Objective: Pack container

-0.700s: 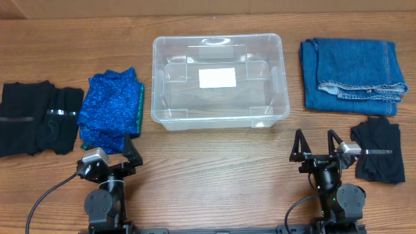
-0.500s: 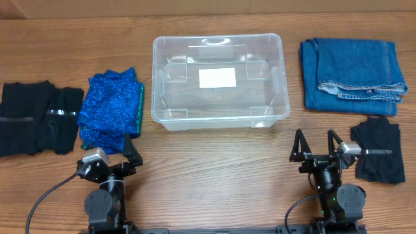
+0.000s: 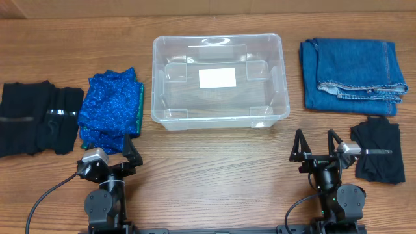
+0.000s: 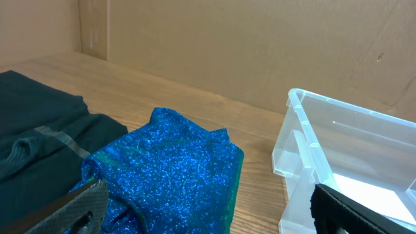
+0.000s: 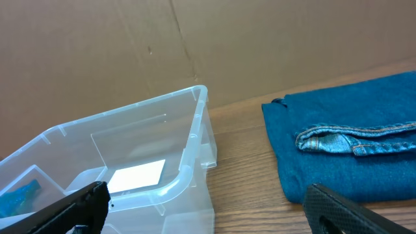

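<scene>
Both jaws gape empty, so centre the left jaws squarely over the blue cloth [image 3: 109, 110] towards the worktop's [image 3: 214, 169] left edge.

container [image 3: 218, 112] label [image 3: 216, 77] blank, no legible text

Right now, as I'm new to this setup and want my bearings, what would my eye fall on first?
The clear, empty container sits mid-table, its white label showing on the bottom. A glittery blue cloth lies to its left and folded jeans to its right. A black garment lies at the far left, and a smaller black garment lies just in front of the jeans.
</scene>
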